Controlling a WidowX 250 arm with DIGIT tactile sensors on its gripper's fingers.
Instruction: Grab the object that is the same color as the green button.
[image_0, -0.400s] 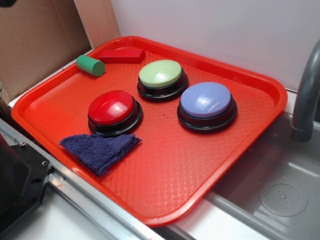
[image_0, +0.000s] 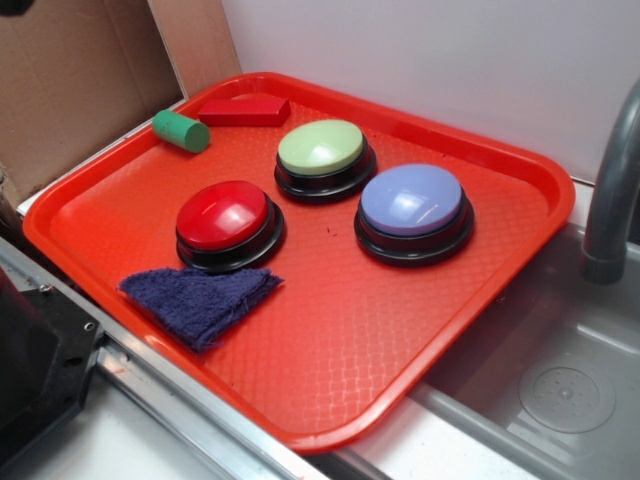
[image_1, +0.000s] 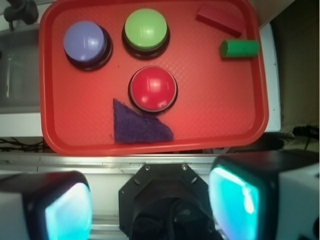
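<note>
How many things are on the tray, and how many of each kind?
Buttons: 3, green, red, blue
Blocks: 2, green cylinder, red block
Cloth: 1
Total: 6 on the tray
</note>
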